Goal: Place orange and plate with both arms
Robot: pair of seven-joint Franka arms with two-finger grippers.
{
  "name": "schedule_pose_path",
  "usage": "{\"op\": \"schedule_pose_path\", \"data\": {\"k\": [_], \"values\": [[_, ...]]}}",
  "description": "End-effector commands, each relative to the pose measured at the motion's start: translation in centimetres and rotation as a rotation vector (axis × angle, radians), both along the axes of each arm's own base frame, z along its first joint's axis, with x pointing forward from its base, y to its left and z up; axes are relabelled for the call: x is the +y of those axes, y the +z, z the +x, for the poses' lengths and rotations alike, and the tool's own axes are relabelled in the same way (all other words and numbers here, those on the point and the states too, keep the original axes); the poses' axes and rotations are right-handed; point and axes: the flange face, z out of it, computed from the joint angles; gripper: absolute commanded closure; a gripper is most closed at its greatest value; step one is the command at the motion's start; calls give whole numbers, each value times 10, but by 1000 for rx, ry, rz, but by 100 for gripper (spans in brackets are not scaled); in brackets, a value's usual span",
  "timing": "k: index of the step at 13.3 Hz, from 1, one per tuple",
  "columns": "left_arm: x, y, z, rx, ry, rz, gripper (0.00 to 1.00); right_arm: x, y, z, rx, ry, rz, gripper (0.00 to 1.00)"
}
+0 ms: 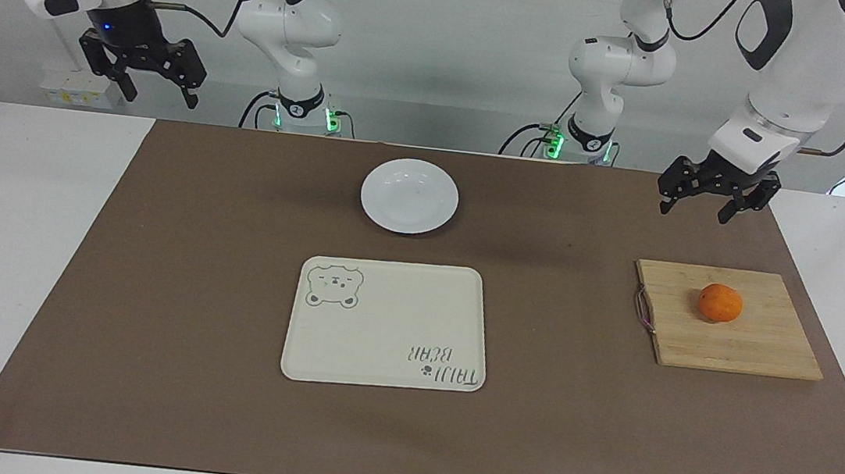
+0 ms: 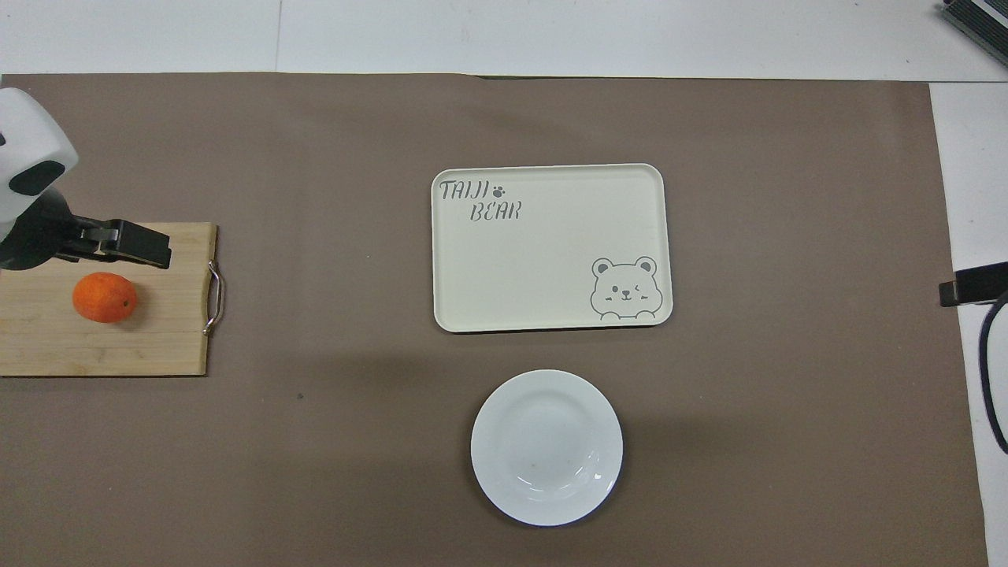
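The orange point(image 1: 720, 303) point(image 2: 104, 297) lies on a wooden cutting board point(image 1: 733, 340) point(image 2: 157, 346) toward the left arm's end of the table. My left gripper point(image 1: 696, 212) point(image 2: 126, 244) hangs open in the air over that board, well clear of the orange and holding nothing. The white plate point(image 1: 409, 196) point(image 2: 546, 446) sits alone on the brown mat, mid-table and close to the robots. My right gripper point(image 1: 161, 96) point(image 2: 972, 285) waits open and raised high over the white tabletop at the right arm's end.
A cream rectangular tray point(image 1: 387, 324) point(image 2: 551, 248) with a bear drawing lies mid-table, farther from the robots than the plate. The brown mat point(image 1: 190, 283) covers most of the table. The board has a metal handle point(image 2: 214, 298) on its tray-facing edge.
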Motion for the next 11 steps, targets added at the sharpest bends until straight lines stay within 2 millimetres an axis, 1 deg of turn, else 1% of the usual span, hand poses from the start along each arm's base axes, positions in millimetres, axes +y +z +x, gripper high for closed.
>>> {"op": "schedule_pose_path", "data": {"k": [1,5,8,11], "values": [[0,3,-10,8,-11,-4,0,-8,2,3,10,-30,-22,0],[0,4,-9,4,-13,-4,0,-2,3,1,9,-25,-12,0],[1,5,-7,1,-14,-5,0,-2,4,0,9,-23,-12,0],[-4,8,-9,-5,-19,-6,0,-2,3,1,9,-22,-12,0]]}}
